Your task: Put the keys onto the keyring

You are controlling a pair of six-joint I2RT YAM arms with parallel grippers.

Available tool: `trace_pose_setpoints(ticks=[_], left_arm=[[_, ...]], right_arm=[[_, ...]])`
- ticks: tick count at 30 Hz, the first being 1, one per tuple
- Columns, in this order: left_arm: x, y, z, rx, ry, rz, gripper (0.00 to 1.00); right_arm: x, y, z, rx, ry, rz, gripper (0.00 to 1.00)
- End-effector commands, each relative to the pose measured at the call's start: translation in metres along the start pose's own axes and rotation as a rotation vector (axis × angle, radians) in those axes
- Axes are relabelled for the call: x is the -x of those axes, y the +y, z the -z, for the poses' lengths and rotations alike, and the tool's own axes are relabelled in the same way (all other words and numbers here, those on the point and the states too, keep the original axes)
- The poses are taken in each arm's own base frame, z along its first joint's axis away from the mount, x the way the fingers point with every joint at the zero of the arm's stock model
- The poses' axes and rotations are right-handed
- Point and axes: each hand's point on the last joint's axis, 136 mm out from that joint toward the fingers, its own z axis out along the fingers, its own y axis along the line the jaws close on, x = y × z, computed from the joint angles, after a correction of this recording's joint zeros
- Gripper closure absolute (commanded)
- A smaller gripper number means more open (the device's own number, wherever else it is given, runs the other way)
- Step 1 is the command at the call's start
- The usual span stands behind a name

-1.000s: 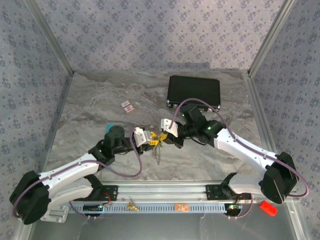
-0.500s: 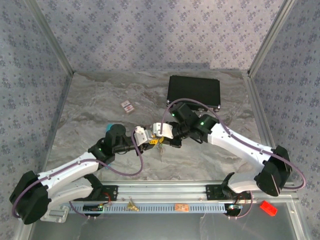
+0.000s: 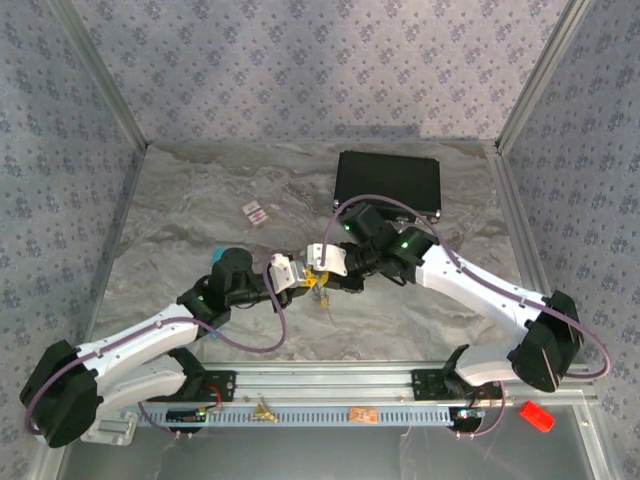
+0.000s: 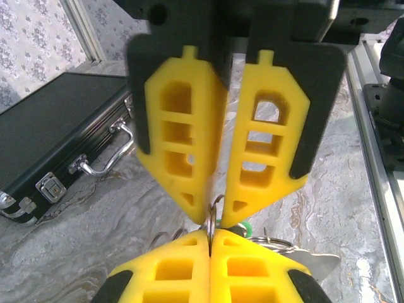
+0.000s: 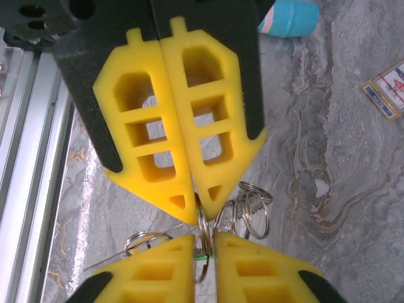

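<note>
Keys [image 4: 243, 225] hung in a small metal bunch between the two grippers, over the middle of the grey marbled tabletop [image 3: 190, 200]. One bright green head peeked out just beside the fingertips, and a flat silver blade [image 4: 315, 264] jutted out to one side of it. At the far side of the table lay the black rectangular case [image 3: 388, 182] with chrome latches, well apart from the bunch.

The left gripper [image 5: 195, 197] and the right gripper [image 4: 214, 204] met tip to tip. The left one's yellow pads were clenched on a thin silver metal ring [image 5: 198, 219], seen edge-on. The right one's pads stood a little apart, with the same ring passing through the gap; whether they touched it could not be told.

A teal round-ended cylinder [image 5: 290, 17] lay near the left arm, and a small red-and-white card [image 5: 385, 88] lay farther off on the marble. Small silver split rings [image 5: 247, 203] dangled just beside the pinched ring.
</note>
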Motion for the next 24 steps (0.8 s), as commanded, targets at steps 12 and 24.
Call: trace_pose_setpoints(ticks=[12, 24], left_arm=[[0.03, 0.002, 0.008, 0.034, -0.191, -0.014, 1.0], [0.029, 0.002, 0.009, 0.036, -0.185, -0.016, 1.0]], right_arm=[[0.002, 0.001, 0.007, 0.04, -0.235, -0.151, 0.73], [-0.009, 0.0, 0.008, 0.033, -0.186, -0.178, 0.8]])
